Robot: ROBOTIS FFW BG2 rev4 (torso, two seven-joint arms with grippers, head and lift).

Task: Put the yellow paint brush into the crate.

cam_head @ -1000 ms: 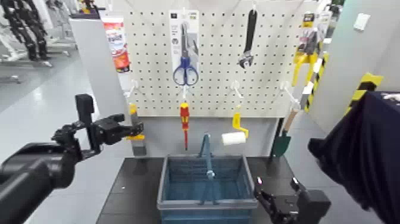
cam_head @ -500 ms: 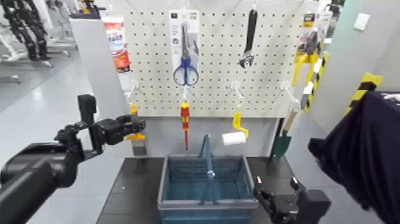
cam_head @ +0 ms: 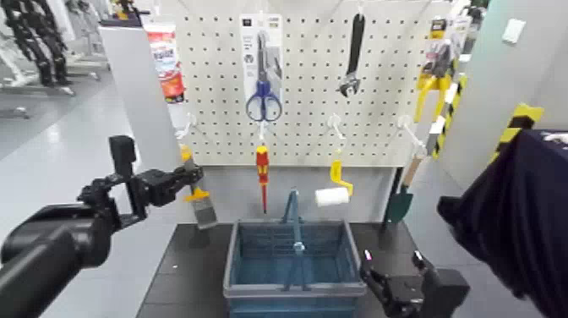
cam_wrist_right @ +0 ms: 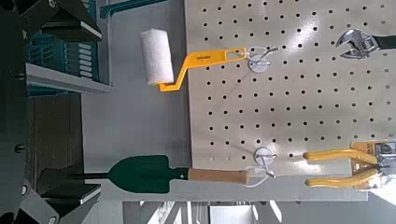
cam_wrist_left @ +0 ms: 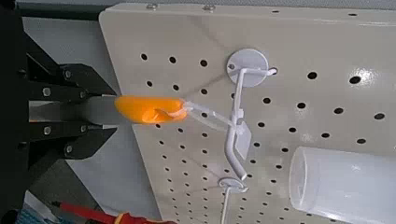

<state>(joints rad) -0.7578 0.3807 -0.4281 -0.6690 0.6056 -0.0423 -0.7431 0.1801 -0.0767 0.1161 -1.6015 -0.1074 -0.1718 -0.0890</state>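
Head view: the yellow paint brush (cam_head: 202, 208) is seen at the left side of the pegboard (cam_head: 221, 127), bristles down and slightly tilted. Its handle is taken between the jaws of the left gripper (cam_head: 195, 174), which are drawn together on it with no free gap judged to remain. The crate (cam_head: 296, 288) stands lower and to the right, its hoop handle (cam_head: 297, 227) upright across the opening. The right gripper (cam_head: 393, 264) is parked beside the crate on its right side, jaws apart and holding nothing. Left wrist view: the handle's orange end is seen projecting beyond the fingertips, and a pale loop (cam_wrist_left: 207, 113) is run from it to the white hook (cam_wrist_left: 234, 140). Step in hand, as judged: grip secured, unhooking to follow. The loop should be lifted gently and slid along the hook to its free end; if the brush is pulled straight down, the loop may snag or the handle may be twisted in the grip. Right wrist view: the white paint roller (cam_wrist_right: 157, 58) is shown hanging from its own hook. It should be given clearance when the brush is carried over, and the hoop should be avoided before release.
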